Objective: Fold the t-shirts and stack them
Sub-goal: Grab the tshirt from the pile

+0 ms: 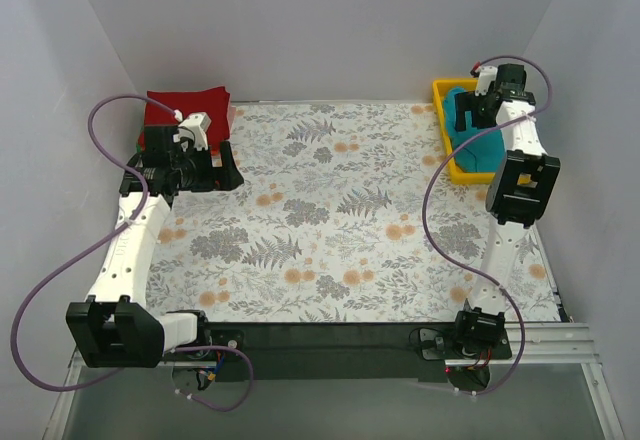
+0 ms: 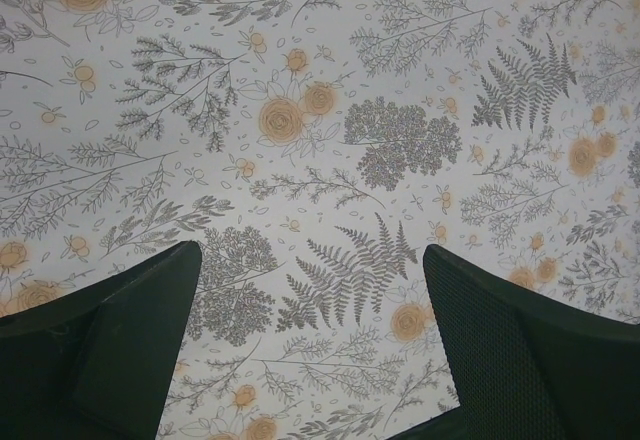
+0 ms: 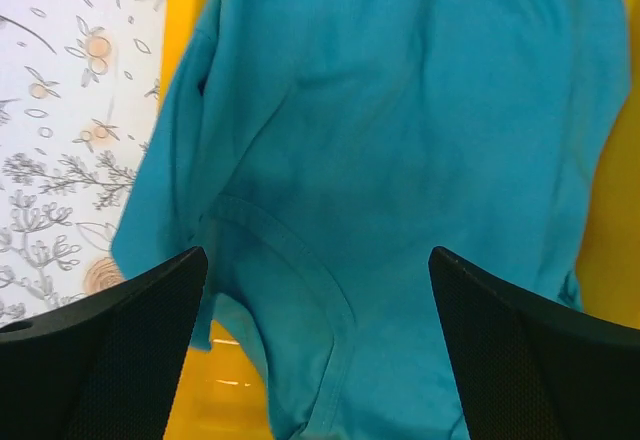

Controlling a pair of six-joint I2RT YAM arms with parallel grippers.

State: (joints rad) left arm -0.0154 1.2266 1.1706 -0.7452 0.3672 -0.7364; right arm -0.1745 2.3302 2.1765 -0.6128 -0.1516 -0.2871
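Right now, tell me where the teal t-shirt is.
In the top view the teal t-shirt lies bunched in the yellow tray at the far right corner of the table; the right wrist view shows it just below the open right gripper.

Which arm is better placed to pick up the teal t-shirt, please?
Right: the right gripper, open, hovers over the teal t-shirt in the yellow tray; the left gripper faces only floral covering.

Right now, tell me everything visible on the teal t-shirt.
The teal t-shirt is soft plain cloth, unfolded and crumpled, lying in the yellow tray at the far right. A stitched band, probably the collar, curves across it; one edge drapes over a tray wall. The right gripper hangs above it, jaws open, holding nothing.
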